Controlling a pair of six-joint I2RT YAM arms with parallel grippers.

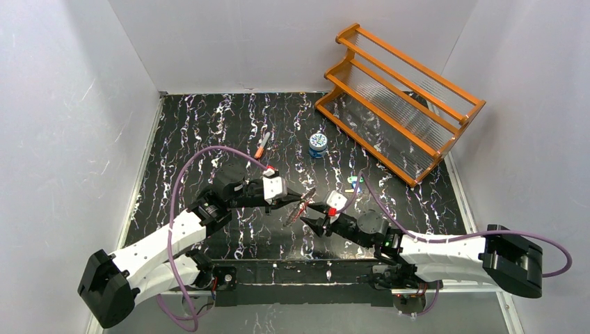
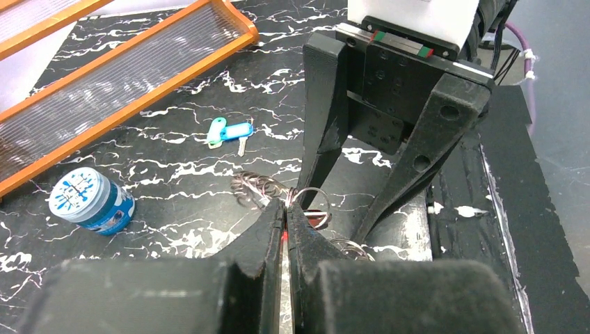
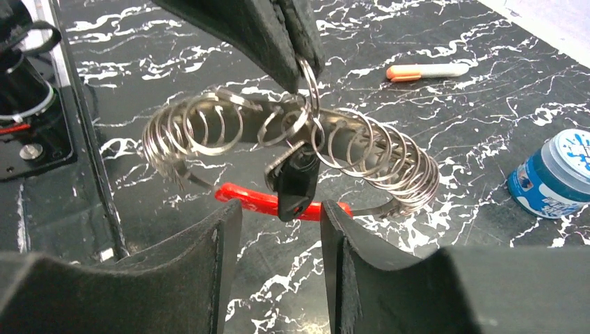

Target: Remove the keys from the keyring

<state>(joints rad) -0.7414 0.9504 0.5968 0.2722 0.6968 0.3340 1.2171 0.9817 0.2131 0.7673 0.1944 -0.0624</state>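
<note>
The left gripper [image 2: 286, 221] is clenched on the keyring [image 3: 209, 129], holding its silvery coil above the table [image 3: 174, 42]. The right gripper [image 3: 278, 217] is released, 2 jaws flanking a dark key [image 3: 296, 177] hanging from the coil, seemingly not touching it.

No legible text or number, only unreadable blue-white print atop the small blue tin [image 2: 90, 203]
</note>
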